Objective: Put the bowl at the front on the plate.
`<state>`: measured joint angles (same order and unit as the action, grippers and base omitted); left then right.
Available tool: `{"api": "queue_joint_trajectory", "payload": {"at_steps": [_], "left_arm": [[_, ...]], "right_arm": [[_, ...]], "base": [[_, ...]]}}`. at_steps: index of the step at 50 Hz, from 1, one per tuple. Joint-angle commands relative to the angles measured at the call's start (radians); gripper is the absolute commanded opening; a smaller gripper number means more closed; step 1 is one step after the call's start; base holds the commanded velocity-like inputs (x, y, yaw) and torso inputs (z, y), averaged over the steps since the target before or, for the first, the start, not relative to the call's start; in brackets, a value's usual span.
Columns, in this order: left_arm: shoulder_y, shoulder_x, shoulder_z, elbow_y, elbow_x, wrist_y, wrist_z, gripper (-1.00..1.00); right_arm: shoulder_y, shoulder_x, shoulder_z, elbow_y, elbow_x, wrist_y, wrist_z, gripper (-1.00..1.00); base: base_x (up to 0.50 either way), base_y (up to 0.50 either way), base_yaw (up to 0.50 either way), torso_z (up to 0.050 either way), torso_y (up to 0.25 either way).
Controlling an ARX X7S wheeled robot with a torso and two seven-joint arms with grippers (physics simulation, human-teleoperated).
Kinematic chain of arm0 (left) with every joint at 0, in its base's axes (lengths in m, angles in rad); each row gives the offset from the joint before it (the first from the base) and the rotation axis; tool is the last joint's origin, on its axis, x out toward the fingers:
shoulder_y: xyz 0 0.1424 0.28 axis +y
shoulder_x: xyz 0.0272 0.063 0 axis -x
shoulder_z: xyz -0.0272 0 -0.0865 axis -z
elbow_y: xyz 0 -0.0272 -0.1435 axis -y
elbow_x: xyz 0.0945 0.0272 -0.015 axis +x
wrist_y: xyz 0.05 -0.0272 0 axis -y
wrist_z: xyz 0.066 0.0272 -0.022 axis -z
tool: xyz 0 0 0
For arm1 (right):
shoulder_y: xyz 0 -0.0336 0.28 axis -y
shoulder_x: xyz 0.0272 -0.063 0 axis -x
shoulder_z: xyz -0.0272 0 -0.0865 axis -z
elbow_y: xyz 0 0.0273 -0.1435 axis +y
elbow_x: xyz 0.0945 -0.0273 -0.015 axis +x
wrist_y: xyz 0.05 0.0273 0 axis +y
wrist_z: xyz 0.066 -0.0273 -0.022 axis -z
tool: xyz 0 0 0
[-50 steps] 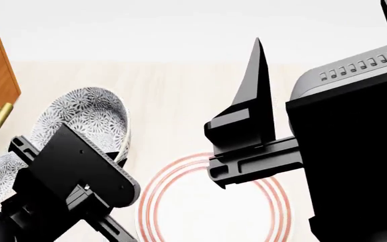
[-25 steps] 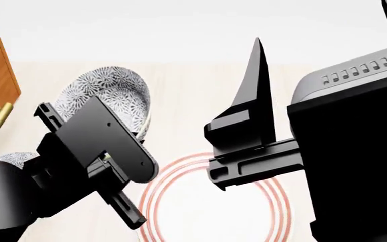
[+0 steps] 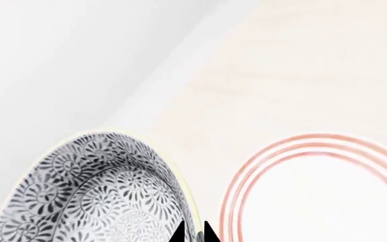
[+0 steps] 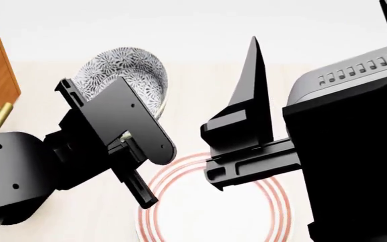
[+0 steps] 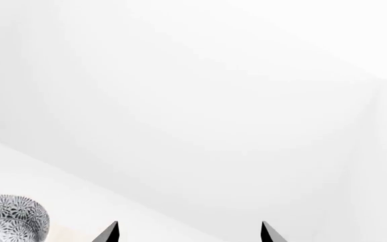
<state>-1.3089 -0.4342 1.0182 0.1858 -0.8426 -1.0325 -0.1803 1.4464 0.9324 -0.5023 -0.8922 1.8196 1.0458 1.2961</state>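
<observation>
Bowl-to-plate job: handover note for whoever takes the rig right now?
Left tool: shut on the rim of the bowl, which it holds in the air, tilted, beyond the plate's far left edge.
Right tool: open, empty, raised and pointing at the wall.
Plate: flat on the table, nothing on it, partly hidden by both arms in the head view.
Done: bowl grasped and lifted.
Left: carry it over the plate's middle, level it, lower, release.
</observation>
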Motion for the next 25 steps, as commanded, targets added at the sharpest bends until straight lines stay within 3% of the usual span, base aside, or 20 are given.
{"api": "queue_joint_trajectory", "payload": {"at_steps": [1,25], "left_arm": [[-0.026,0.032,0.042,-0.065,0.068,0.032,0.036,-1.0],[-0.042,0.144,0.142,-0.339,0.172,0.13,0.138,-1.0]], "right_arm": [[0.007,-0.006,-0.005,0.003,-0.004,0.003,-0.003,1.0],[0.125,-0.033,-0.039,0.037,0.071,0.029,0.024,1.0]], "base": [[0.0,0.0,0.0,0.0,0.0],[0.0,0.0,0.0,0.0,0.001]]}}
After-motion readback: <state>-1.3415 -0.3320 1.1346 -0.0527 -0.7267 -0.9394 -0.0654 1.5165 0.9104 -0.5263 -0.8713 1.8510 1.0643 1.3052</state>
